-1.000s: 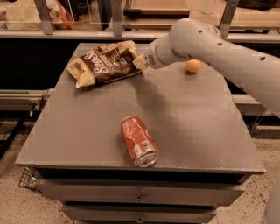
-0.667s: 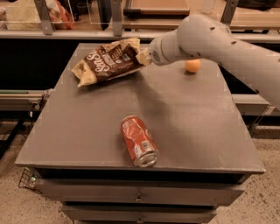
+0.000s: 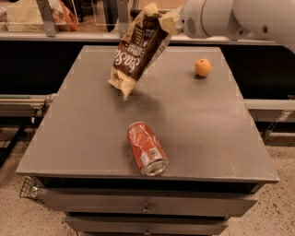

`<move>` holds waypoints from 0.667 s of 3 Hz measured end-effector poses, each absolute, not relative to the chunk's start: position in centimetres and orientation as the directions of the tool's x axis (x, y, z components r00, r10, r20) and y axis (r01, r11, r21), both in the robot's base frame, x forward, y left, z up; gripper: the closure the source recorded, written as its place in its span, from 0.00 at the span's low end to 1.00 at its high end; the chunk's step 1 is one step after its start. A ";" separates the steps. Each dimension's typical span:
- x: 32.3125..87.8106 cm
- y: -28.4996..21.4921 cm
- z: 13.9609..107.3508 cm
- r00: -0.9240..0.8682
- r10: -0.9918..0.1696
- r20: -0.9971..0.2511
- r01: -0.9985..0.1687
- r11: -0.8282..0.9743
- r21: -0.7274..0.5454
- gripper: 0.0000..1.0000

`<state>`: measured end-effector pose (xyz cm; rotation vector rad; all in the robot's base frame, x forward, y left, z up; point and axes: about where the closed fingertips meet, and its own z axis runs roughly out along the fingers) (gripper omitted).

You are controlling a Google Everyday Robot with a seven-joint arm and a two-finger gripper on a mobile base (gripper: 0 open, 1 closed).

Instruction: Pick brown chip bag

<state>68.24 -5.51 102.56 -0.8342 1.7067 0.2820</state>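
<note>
The brown chip bag hangs in the air above the back of the grey table, dark brown with white script and tan ends, its lower end tilted down to the left. My gripper is at the top of the view, shut on the bag's upper end. The white arm reaches in from the upper right. The bag does not touch the table.
A red can lies on its side near the table's front edge. An orange sits at the back right. An orange-red bag lies on the shelf behind at the upper left. Drawers are under the tabletop.
The bag lay flat at the table's back left with the gripper at its right end. Now the gripper has raised it off the table and it hangs from its upper end.
</note>
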 end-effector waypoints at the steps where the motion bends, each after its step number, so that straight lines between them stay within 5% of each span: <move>1: 67.2 -7.2 106.6 -0.037 -0.351 -0.936 -0.631 0.734 -0.250 1.00; 2: 67.2 -7.3 106.7 -0.036 -0.350 -0.936 -0.630 0.735 -0.251 1.00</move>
